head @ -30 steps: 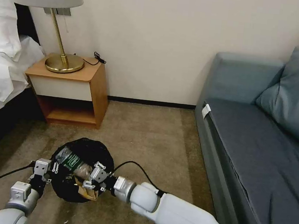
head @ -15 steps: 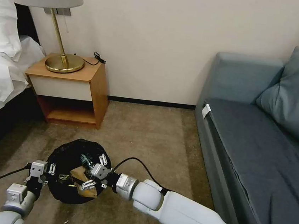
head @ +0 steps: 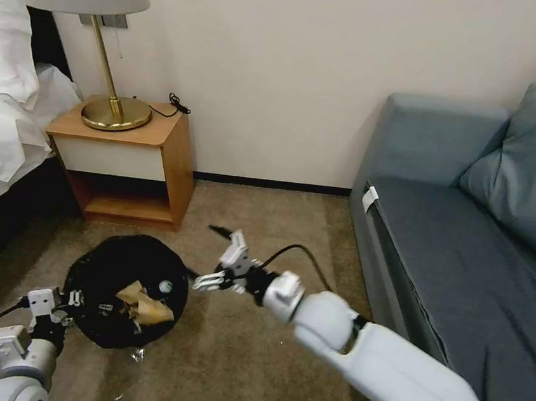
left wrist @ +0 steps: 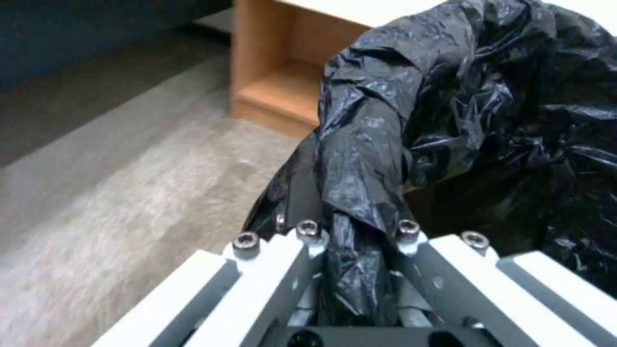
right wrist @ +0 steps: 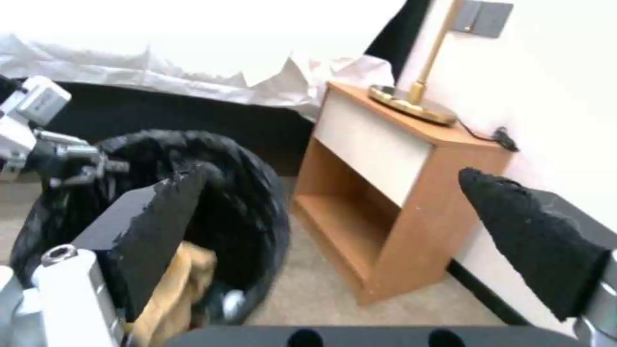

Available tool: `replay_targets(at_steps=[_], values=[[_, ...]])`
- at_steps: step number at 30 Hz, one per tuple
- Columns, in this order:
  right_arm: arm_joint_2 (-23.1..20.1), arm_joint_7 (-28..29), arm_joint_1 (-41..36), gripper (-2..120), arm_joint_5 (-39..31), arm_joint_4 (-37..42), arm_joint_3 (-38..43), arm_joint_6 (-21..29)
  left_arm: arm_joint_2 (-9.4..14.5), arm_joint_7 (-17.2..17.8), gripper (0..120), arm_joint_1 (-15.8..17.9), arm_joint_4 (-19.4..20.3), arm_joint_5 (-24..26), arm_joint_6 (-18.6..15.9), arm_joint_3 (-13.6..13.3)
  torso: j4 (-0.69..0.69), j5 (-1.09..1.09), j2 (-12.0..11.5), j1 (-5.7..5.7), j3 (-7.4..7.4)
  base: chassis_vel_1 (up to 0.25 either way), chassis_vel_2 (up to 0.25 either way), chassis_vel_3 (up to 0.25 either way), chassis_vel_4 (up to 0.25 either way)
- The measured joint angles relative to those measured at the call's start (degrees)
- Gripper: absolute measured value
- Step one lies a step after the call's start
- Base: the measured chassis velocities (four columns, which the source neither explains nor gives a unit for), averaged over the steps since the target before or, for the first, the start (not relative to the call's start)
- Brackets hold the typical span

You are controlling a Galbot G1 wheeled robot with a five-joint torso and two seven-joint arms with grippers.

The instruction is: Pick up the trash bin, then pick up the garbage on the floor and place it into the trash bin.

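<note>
Nearest the robot, at the lower left of the head view, the left end effector (head: 65, 302) is clenched on the near-left rim of the trash bin (head: 108, 260). The left wrist view shows this closely: both fingers (left wrist: 283, 250) pinch a fold of the crinkled black bag (left wrist: 366, 159) that lines the bin. The bin is tilted with its mouth open toward the camera above the carpet (head: 251, 364). Inside it lies the crumpled brown paper (head: 142, 305), and just beside that a small round pale object (head: 165, 287) (too small to identify; it may be the end of the bottle). On the carpet below the bin lie a few small shiny scraps (head: 135, 355).

A little farther out, to the right of the bin and apart from its rim, the right end effector (head: 211, 255) is released, its black-padded fingers spread wide with nothing between them. In the right wrist view those pads (right wrist: 154, 226) frame the bin and the brown paper below.

Beyond stands the wooden nightstand (head: 131, 167) against the wall, carrying a brass lamp (head: 108, 107). The bed (head: 2, 121) is at far left and a blue-grey sofa (head: 467, 247) at right.
</note>
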State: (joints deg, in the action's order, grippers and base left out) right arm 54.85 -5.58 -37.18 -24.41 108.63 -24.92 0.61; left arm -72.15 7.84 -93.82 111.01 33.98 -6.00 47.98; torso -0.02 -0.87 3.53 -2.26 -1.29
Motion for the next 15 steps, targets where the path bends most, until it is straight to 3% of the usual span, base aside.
replay_targets(at_steps=[4,7,8,10,15], values=[[-2.1,-2.1,-2.6,100,0.1,1.6,3.1,-0.4,-1.3,3.4,4,1.6,-1.1,2.8,0.0,0.4,0.01,0.01,0.0,0.00,0.00,0.000,0.000,0.000,0.000],[-4.3,-4.1,-7.1,100,0.9,3.6,6.5,-1.0,-3.1,9.0,4,4.0,-2.1,6.2,-1.0,0.3,0.00,0.00,0.0,0.00,0.00,0.000,0.000,0.000,0.000],[-4.3,-4.1,-7.1,100,0.9,3.6,6.5,-1.0,-3.1,9.0,4,4.0,-2.1,6.2,-1.0,0.3,0.00,0.00,0.0,0.00,0.00,0.000,0.000,0.000,0.000],[-5.2,-5.0,-9.6,100,1.7,4.3,8.0,-1.6,-3.6,12.4,4,5.9,-2.8,8.7,-1.9,0.0,0.00,0.00,0.0,0.00,0.00,0.000,0.000,0.000,0.000],[-6.1,-7.1,-13.4,100,2.8,5.4,10.1,-1.5,-4.2,15.6,4,8.2,-3.0,14.2,-3.2,-0.5,0.01,-0.01,0.0,0.00,0.00,0.000,0.000,0.000,0.000]])
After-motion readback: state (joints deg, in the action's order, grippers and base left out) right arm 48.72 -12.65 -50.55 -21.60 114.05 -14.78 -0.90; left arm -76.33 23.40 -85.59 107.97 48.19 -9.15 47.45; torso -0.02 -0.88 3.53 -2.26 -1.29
